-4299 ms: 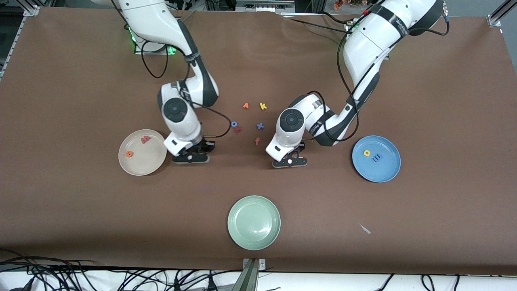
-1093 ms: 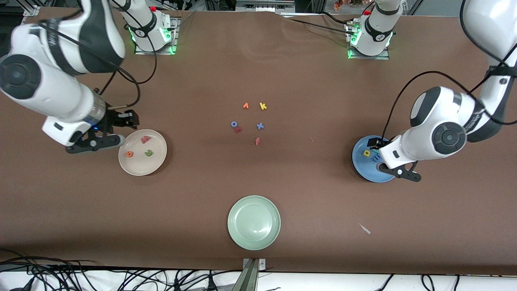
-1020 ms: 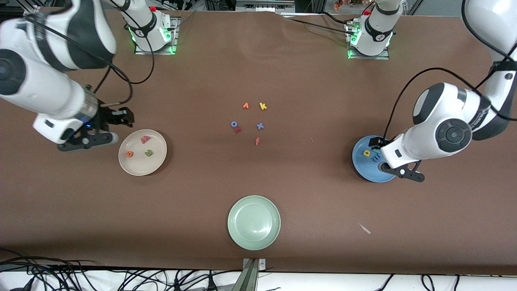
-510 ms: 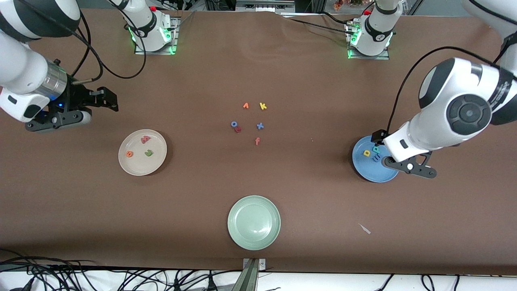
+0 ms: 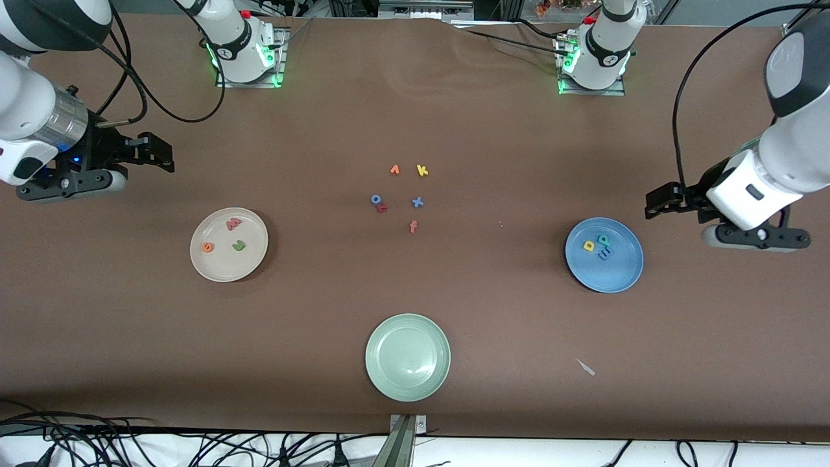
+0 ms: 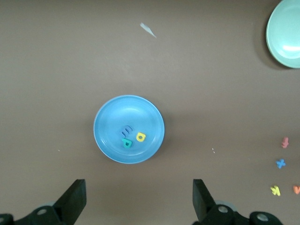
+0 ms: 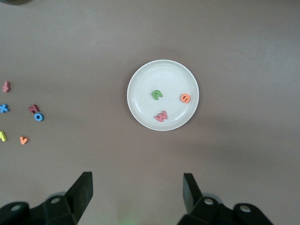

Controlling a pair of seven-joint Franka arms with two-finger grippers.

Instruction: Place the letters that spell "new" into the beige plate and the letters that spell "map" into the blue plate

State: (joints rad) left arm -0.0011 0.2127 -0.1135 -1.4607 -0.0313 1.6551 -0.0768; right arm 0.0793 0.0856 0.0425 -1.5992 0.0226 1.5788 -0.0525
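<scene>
Beige plate point(image 5: 228, 244): round, shallow, raised rim, glossy cream, sitting toward the right arm's end of the table. It is holding three small foam letters, apart from one another: green "n" point(image 5: 239, 246), orange round "e" point(image 5: 207, 247), pinkish-red "w" point(image 5: 233, 224).

Blue plate point(image 5: 604, 255): same shape, medium blue, sitting toward the left arm's end. It is holding yellow "a" point(image 5: 589, 246), teal-green "p" point(image 5: 604, 240) and blue "m" point(image 5: 605, 253), clustered close together.

Pale green plate point(image 5: 407, 357): lying nearest the front camera, mid-table.

Loose letters point(image 5: 402, 194): lying in a small scatter mid-table, between the two filled plates, well apart from both.

Table point(image 5: 415, 305): matte brown covering, with wide bare stretches around each plate.

Right gripper point(image 5: 159, 152): hanging above bare table by the table's edge, jaws standing wide apart, gripping nothing.

Left gripper point(image 5: 661, 202): hanging over bare table just outside the blue plate's rim, jaws fully spread, gripping nothing.
</scene>
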